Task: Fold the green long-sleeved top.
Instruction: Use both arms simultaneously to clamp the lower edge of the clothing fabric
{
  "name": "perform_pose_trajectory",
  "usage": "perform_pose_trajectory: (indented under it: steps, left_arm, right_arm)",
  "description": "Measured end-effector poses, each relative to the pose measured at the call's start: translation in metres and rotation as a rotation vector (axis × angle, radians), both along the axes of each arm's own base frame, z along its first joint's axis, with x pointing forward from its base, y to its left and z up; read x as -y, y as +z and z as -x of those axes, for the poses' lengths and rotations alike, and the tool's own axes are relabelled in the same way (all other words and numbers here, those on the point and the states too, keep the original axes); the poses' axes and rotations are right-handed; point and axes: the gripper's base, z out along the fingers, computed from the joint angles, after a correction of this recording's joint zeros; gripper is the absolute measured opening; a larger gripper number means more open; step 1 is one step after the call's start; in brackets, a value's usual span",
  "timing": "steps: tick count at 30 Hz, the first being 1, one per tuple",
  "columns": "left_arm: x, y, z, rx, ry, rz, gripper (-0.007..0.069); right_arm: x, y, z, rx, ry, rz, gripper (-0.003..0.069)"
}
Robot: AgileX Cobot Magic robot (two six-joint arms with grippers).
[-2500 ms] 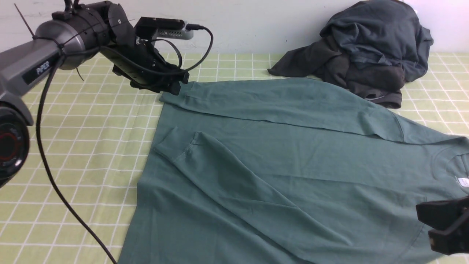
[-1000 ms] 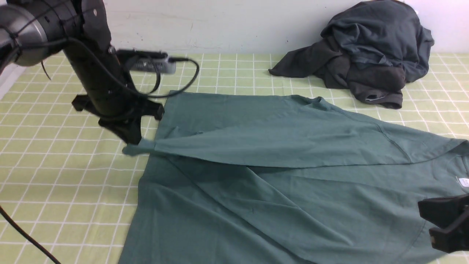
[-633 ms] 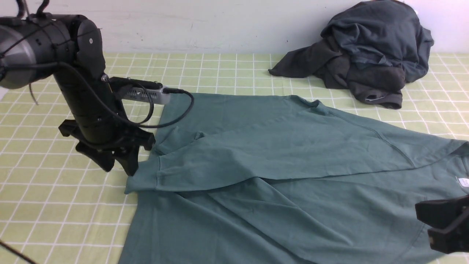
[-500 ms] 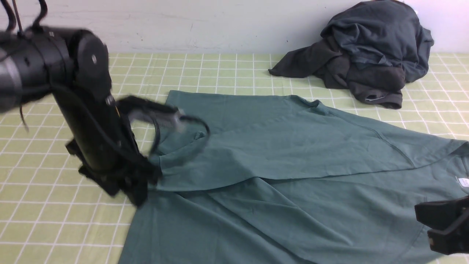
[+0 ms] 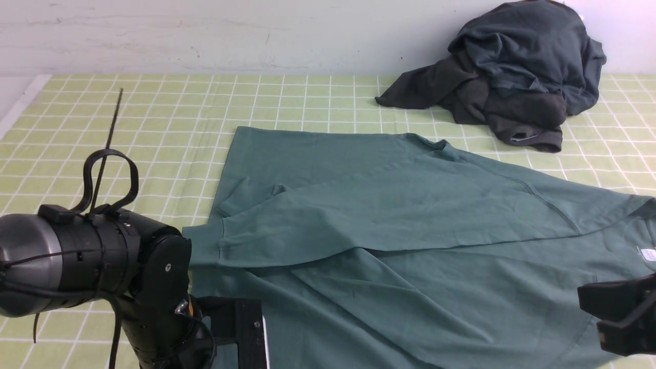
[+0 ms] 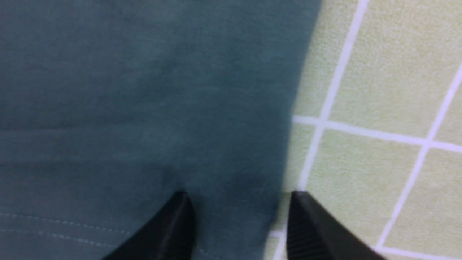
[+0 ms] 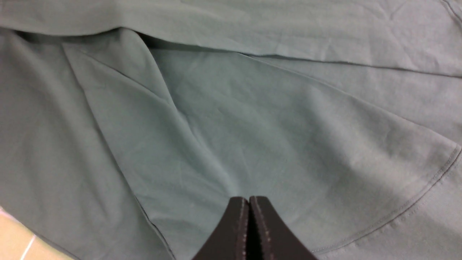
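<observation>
The green long-sleeved top [image 5: 389, 246] lies flat on the checked cloth, hem to the left and neckline with its white label [image 5: 648, 253] at the right edge. The far sleeve lies folded across the body, with its cuff [image 5: 202, 248] at the left edge. The other cuff [image 5: 246, 192] peeks out behind it. My left arm [image 5: 102, 266] is low at the front left. Its gripper [image 6: 238, 195] is open and empty, straddling the top's edge [image 6: 285, 144] near the hem stitching. My right gripper [image 7: 249, 198] is shut and empty well above the fabric, at the front right [image 5: 617, 315].
A pile of dark charcoal-grey garments [image 5: 512, 66] sits at the back right against the wall. The yellow-green checked cloth [image 5: 128, 118] covers the table, and its left edge [image 5: 20, 102] shows at the far left.
My left gripper dragged the far sleeve forward across the body, let it go, and swung down to the top's front-left edge. The right gripper has stayed put.
</observation>
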Motion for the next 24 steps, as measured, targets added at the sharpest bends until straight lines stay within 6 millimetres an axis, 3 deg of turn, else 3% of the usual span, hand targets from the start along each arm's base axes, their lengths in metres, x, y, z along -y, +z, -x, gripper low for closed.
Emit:
perform_pose_trajectory:
  steps: [1, 7, 9, 17, 21, 24]
  left_arm:
    - [0.0, 0.0, 0.0, 0.0, -0.001, -0.002, 0.0318]
    - [-0.002, 0.006, 0.0, 0.048, 0.048, 0.008, 0.0046]
    - [-0.003, 0.016, 0.003, 0.065, 0.095, 0.02, 0.0015]
    - [-0.01, 0.061, 0.018, 0.179, 0.275, 0.113, 0.0006]
    - [-0.011, 0.067, 0.022, 0.19, 0.312, 0.127, 0.0006]
    - [-0.011, 0.067, 0.022, 0.185, 0.324, 0.132, 0.0006]
  right_arm:
    - [0.0, 0.0, 0.0, 0.0, 0.0, -0.001, -0.0013]
    - [-0.003, 0.001, 0.002, 0.014, 0.057, -0.004, -0.0013]
    - [-0.006, 0.005, 0.003, 0.054, 0.106, -0.003, -0.0013]
    - [-0.018, 0.024, 0.004, 0.308, 0.385, 0.082, -0.0013]
    - [-0.016, 0.02, -0.015, 0.276, 0.473, 0.242, 0.0011]
    - [-0.007, 0.0, -0.035, 0.134, 0.529, 0.407, 0.0088]
